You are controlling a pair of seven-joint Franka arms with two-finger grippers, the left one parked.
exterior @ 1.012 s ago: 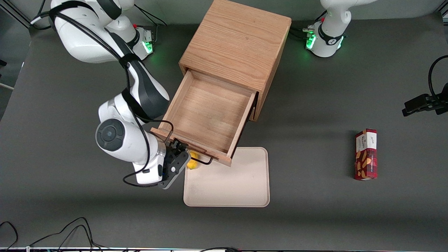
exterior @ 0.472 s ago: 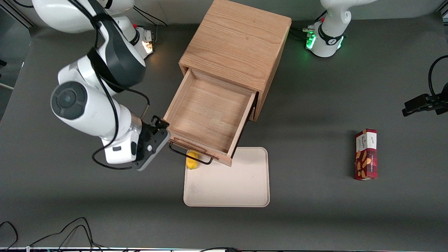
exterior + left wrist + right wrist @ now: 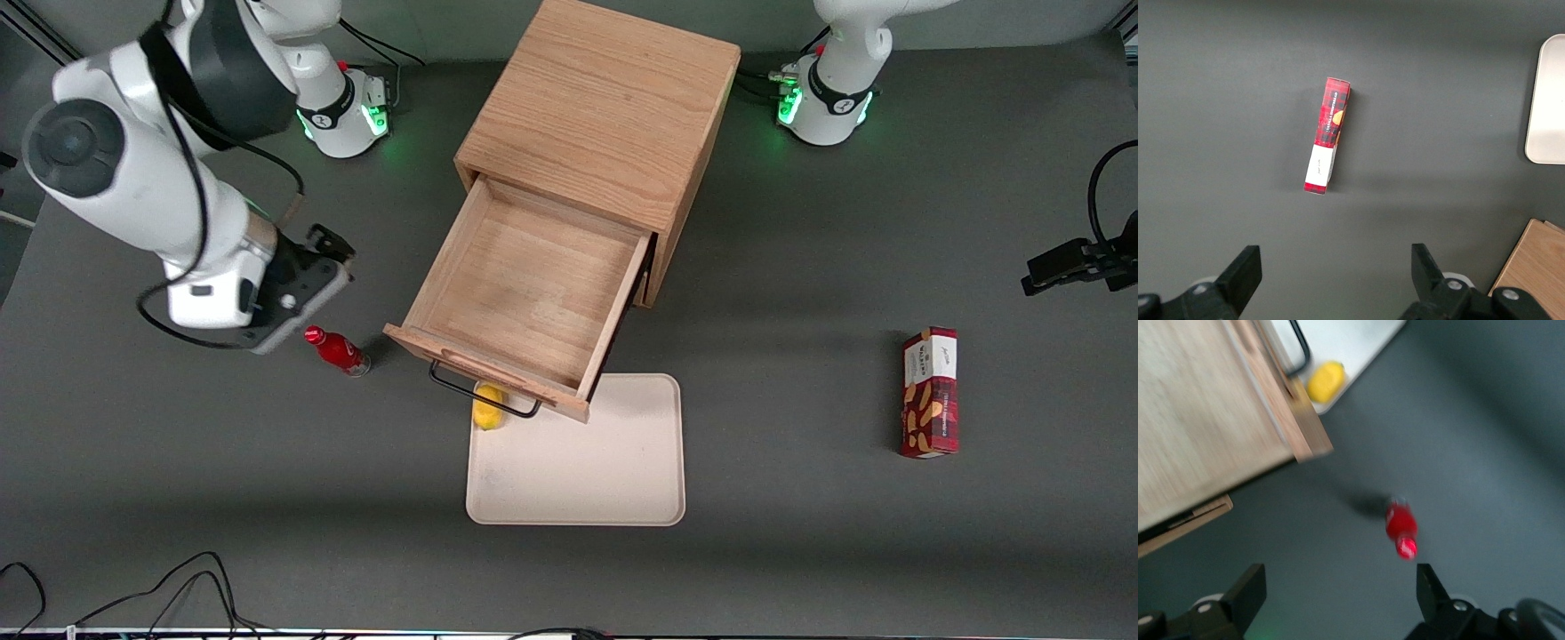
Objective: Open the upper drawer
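The upper drawer (image 3: 524, 293) of the wooden cabinet (image 3: 605, 107) stands pulled far out, and its light oak inside is bare. Its black wire handle (image 3: 484, 396) sticks out from the drawer front over the tray's corner. My gripper (image 3: 324, 253) is open and empty. It hangs above the table beside the drawer, toward the working arm's end, well apart from the handle. In the right wrist view the open gripper (image 3: 1338, 600) is over bare table, with the drawer (image 3: 1205, 407) and its handle (image 3: 1295, 347) off to one side.
A small red bottle (image 3: 338, 349) stands on the table close below my gripper; it shows in the right wrist view (image 3: 1401, 527). A yellow object (image 3: 487, 407) lies on a beige tray (image 3: 587, 471) under the handle. A red box (image 3: 930, 391) lies toward the parked arm's end.
My gripper has let go of the handle and pulled away from the drawer front, rising toward the working arm's end. The red bottle has come into view. The drawer stays open.
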